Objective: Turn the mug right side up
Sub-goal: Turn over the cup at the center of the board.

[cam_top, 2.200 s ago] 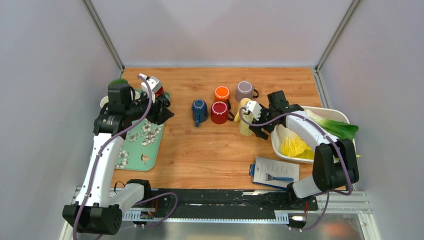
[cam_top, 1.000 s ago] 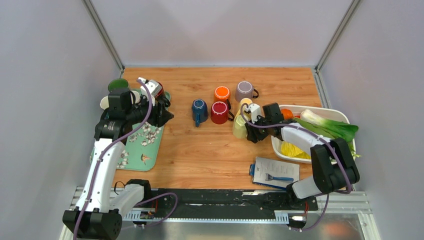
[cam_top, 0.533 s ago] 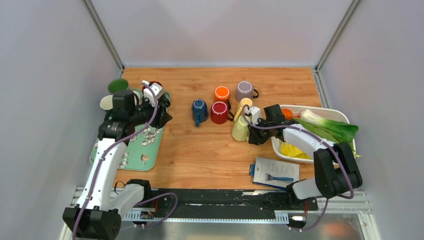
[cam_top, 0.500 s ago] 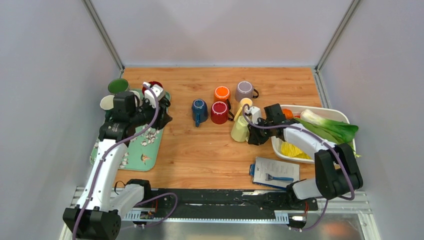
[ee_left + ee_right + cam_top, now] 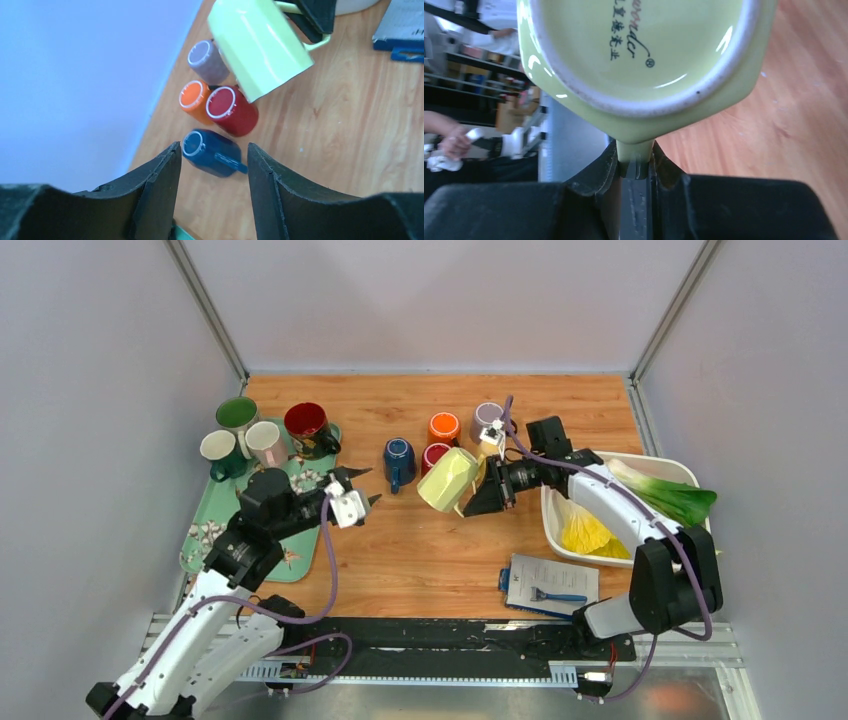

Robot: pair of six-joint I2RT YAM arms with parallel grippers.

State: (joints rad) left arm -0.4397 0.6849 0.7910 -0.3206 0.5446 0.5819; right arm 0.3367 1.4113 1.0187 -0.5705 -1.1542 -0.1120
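- The right gripper (image 5: pixel 482 492) is clamped on the handle of the yellow-green mug (image 5: pixel 447 478). The right wrist view shows both fingers (image 5: pixel 606 167) pressed tight on that handle.
- The mug is tipped on its side, its printed base (image 5: pixel 639 55) facing the wrist camera and its mouth pointing away from the gripper.
- It sits mid-table, just in front of the red mug (image 5: pixel 432 454) and right of the blue mug (image 5: pixel 398 460). It looks lifted off the wood, though the overhead angle doesn't quite settle that.
- The left gripper (image 5: pixel 358 488) is out over the table (image 5: pixel 400 540), beside the right edge of the green tray (image 5: pixel 213 522). Its jaws are spread wide with nothing between them.
- Past those spread fingers, the left wrist camera sees the blue mug (image 5: pixel 212 152) standing base up. The red (image 5: pixel 232 110), orange (image 5: pixel 195 100) and purple mugs (image 5: pixel 207 55) stand base up, and the yellow-green mug (image 5: pixel 257 45) is above them.
- Four more mugs stand mouth up at the tray's far end.
- On the right are a white tub (image 5: pixel 650 460) of leafy greens and a booklet (image 5: pixel 555 580) in front of it.
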